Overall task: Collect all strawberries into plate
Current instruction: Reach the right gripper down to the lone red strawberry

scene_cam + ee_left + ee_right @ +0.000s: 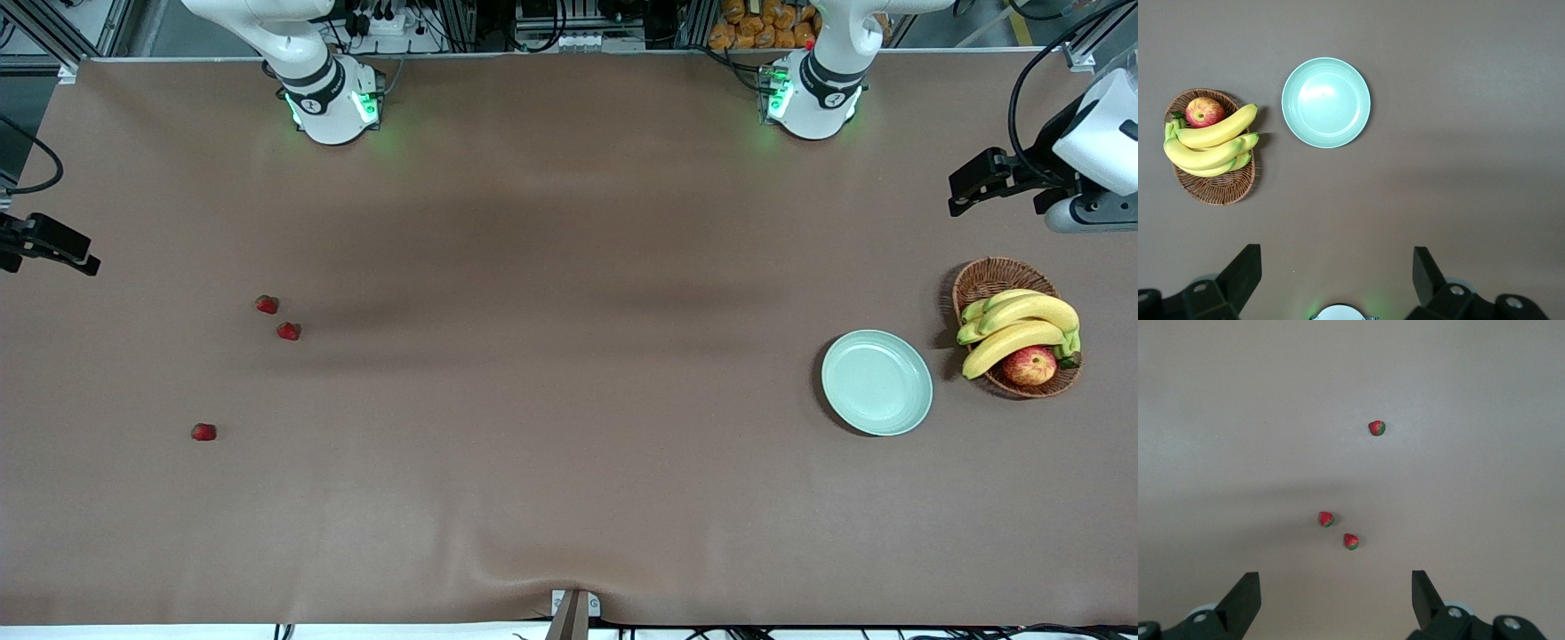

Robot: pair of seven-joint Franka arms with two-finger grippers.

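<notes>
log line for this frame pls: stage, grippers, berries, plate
stage: start, nothing picked | left gripper: open, above plate area | right gripper: open, above strawberries | strawberries: three on table, right arm's end | plate: empty, beside basket

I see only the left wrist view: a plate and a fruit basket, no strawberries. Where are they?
Observer: Three strawberries lie on the table toward the right arm's end.
Operator: Is any in the plate?
Observer: No, the plate holds nothing; it sits beside the basket.
Operator: Where is the right end effector?
Observer: The right end effector hangs open above the strawberries, holding nothing.
</notes>
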